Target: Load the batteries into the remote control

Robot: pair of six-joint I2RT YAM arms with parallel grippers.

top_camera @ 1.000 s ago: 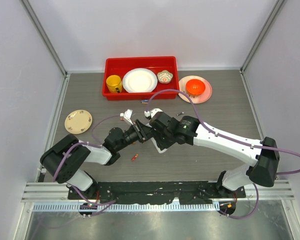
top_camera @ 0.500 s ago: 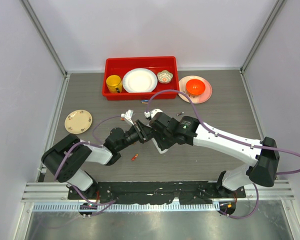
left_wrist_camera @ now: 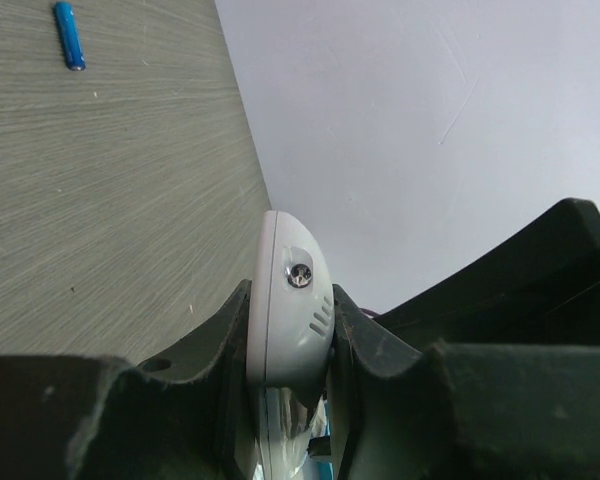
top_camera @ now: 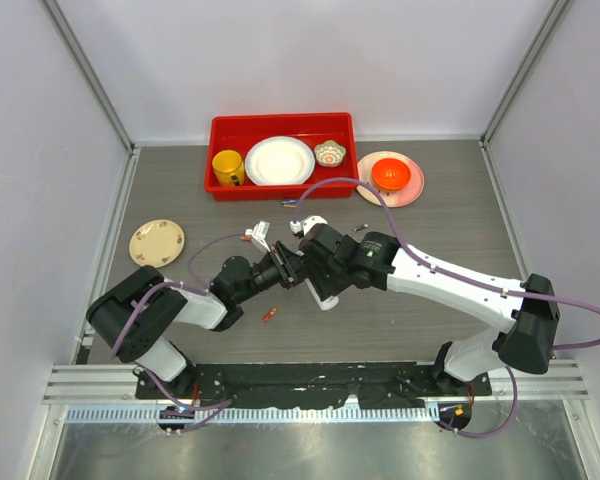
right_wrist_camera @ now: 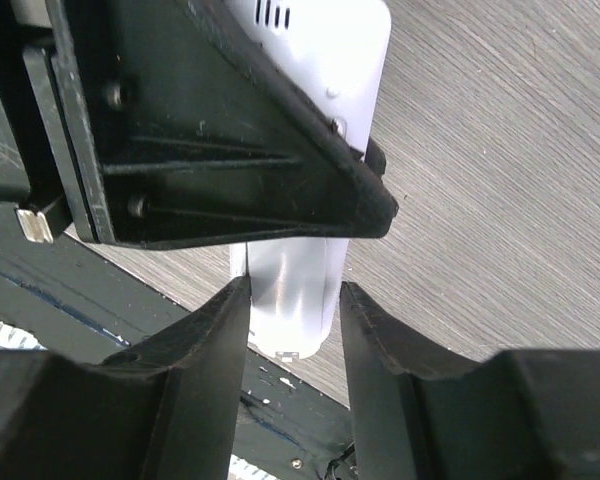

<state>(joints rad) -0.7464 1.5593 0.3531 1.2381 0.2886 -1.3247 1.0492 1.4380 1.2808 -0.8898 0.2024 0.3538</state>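
The white remote control [left_wrist_camera: 292,330] is clamped edge-on between my left gripper's [left_wrist_camera: 290,292] fingers. In the right wrist view its lower rounded end [right_wrist_camera: 288,300] sits between my right gripper's [right_wrist_camera: 293,290] fingers, which touch both its sides. In the top view both grippers meet mid-table, left [top_camera: 290,268] and right [top_camera: 318,285], with the remote's white end [top_camera: 327,301] poking out below. A blue battery [left_wrist_camera: 69,36] lies on the table. A red battery [top_camera: 269,315] lies in front of the left arm. A small white cover piece [top_camera: 259,233] and an orange battery [top_camera: 244,239] lie behind the left gripper.
A red tray [top_camera: 220,125] at the back holds a yellow mug [top_camera: 228,167], a white plate [top_camera: 279,160] and a small bowl [top_camera: 330,153]. An orange bowl [top_camera: 390,175] sits on a pink plate at its right. A beige plate [top_camera: 157,243] lies at left.
The left gripper has barely moved with the remote. The right gripper stays around the remote's other end.
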